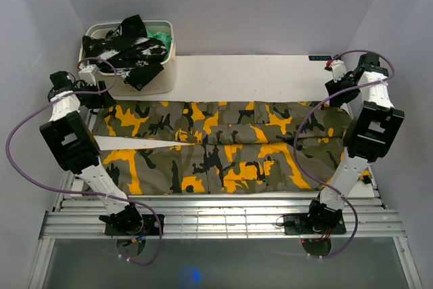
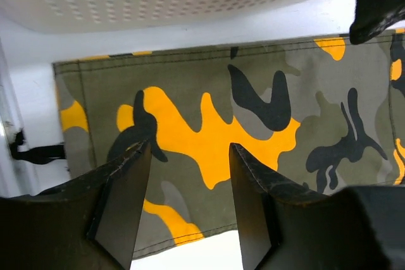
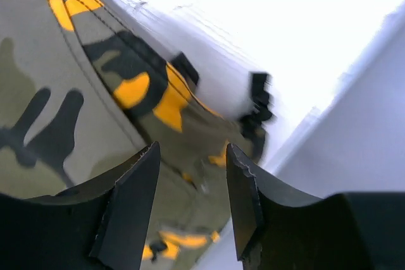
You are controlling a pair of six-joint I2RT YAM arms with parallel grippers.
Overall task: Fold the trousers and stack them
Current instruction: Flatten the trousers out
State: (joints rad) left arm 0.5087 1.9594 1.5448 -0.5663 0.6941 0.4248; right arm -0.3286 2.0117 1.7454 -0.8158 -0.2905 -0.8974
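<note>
The camouflage trousers point(image 1: 223, 147) are laid flat on the white table point(image 1: 257, 76), long axis left to right, legs pointed left, waist right. The left gripper point(image 2: 190, 150) and right gripper point(image 3: 193, 150) are held partly open, empty, above opposite ends.

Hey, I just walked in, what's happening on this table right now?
Two robot arms are working on camouflage trousers, which lie spread flat across the table, not yet folded. The left pincer is open above the leg cuffs, the right pincer open over the waist end; neither grips cloth. A basket of other clothes sits at the back left.
</note>
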